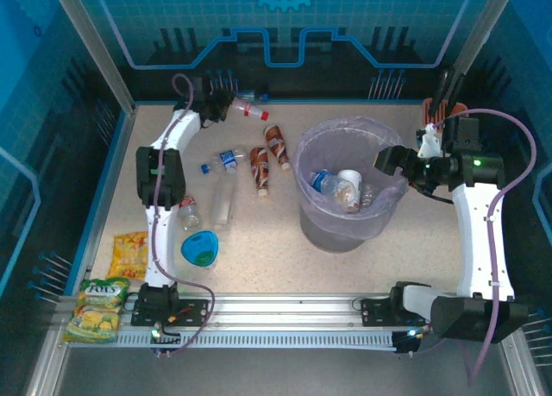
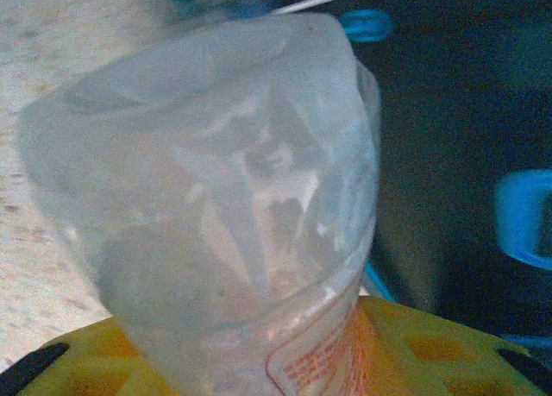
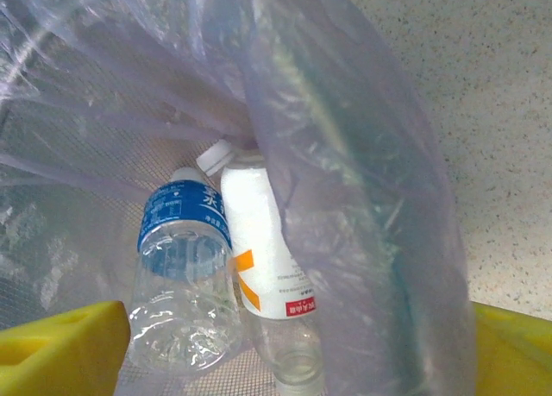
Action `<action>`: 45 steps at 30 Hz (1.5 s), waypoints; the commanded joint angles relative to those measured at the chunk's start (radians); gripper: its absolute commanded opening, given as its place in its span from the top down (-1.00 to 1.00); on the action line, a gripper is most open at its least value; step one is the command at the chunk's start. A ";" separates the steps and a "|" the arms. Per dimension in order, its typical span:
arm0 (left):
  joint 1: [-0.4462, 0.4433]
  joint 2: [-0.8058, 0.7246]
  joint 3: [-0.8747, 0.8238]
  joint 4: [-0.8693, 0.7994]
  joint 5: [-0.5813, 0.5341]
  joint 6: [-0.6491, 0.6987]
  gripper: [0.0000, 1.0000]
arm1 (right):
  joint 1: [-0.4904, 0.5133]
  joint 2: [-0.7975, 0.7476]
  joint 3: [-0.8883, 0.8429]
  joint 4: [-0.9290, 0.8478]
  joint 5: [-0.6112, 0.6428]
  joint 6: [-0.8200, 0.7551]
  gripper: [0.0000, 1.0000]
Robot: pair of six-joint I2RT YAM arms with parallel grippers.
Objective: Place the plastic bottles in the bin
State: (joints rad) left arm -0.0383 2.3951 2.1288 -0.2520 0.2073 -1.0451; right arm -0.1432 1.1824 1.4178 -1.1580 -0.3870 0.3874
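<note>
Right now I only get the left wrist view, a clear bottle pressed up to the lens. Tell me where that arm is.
Observer: From above, the left gripper is at the far left corner of the table, shut on a red-capped bottle that points right.
Operator: Give me the bin.
Observer: The bin stands right of centre; the right gripper hangs open over its right rim.
Operator: Report its contents.
Observer: The right wrist view shows a blue-labelled bottle and a white-labelled bottle inside.
</note>
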 commanded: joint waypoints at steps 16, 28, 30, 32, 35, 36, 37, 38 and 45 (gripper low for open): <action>-0.205 -0.660 -0.148 -0.034 0.365 0.460 0.31 | 0.012 -0.007 -0.018 0.182 -0.011 0.104 -0.83; -0.516 -0.661 -0.118 -0.284 0.366 0.664 0.40 | 0.008 -0.024 -0.009 0.124 0.040 0.070 -0.82; -0.559 -0.640 -0.105 -0.339 0.354 0.697 0.40 | 0.008 -0.024 -0.007 0.123 0.040 0.070 -0.82; -0.591 -0.612 -0.083 -0.385 0.357 0.718 0.40 | 0.008 -0.023 -0.005 0.123 0.036 0.068 -0.82; -0.633 -0.552 -0.028 -0.483 0.355 0.752 0.39 | 0.008 -0.023 -0.008 0.123 0.036 0.066 -0.81; -0.649 -0.529 -0.003 -0.526 0.337 0.774 0.37 | 0.009 -0.023 -0.009 0.123 0.037 0.067 -0.82; -0.663 -0.507 0.020 -0.561 0.321 0.792 0.37 | 0.008 -0.023 -0.010 0.121 0.039 0.064 -0.82; -0.677 -0.484 0.045 -0.600 0.297 0.808 0.35 | 0.008 -0.024 -0.011 0.120 0.040 0.064 -0.82; -0.743 -0.358 0.157 -0.764 0.193 0.879 0.27 | 0.008 -0.024 -0.014 0.115 0.047 0.057 -0.82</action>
State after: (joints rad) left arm -0.7685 2.0087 2.2322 -0.8959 0.4553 -0.2249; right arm -0.1432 1.1709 1.3956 -1.0241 -0.3481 0.4652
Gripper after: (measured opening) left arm 0.366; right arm 0.909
